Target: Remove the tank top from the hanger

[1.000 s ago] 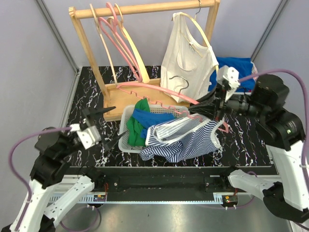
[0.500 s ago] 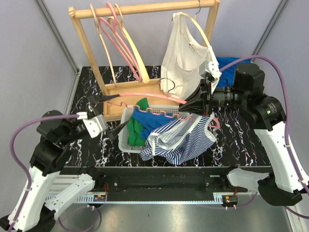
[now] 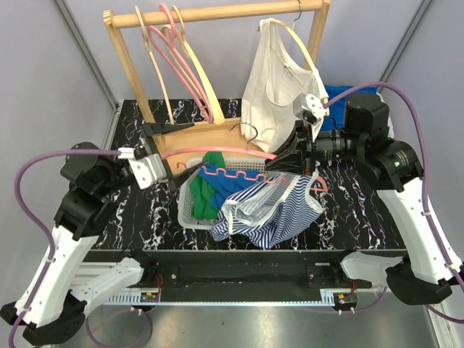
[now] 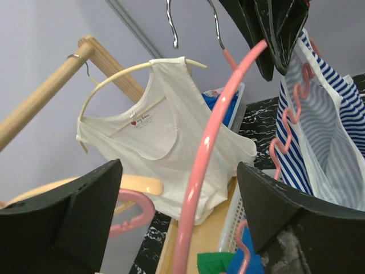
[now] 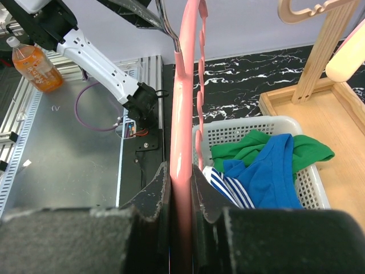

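Nearest, striped tank top (image 3: 268, 210) sags off the pink hanger (image 3: 225, 149) over the basket (image 3: 187, 206). R gripper (image 3: 279, 163) clamped tight on the hanger. L gripper (image 3: 190, 151) gaping, empty, hanger arm btwn its jaws. Best bet: L pinches the bare hanger arm, then R lets go to free the top.

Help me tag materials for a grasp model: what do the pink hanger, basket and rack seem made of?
Pink hanger: probably plastic, smooth moulded gloss. Basket: white plastic, moulded mesh walls. Rack: light wood, matte, apparently unvarnished.
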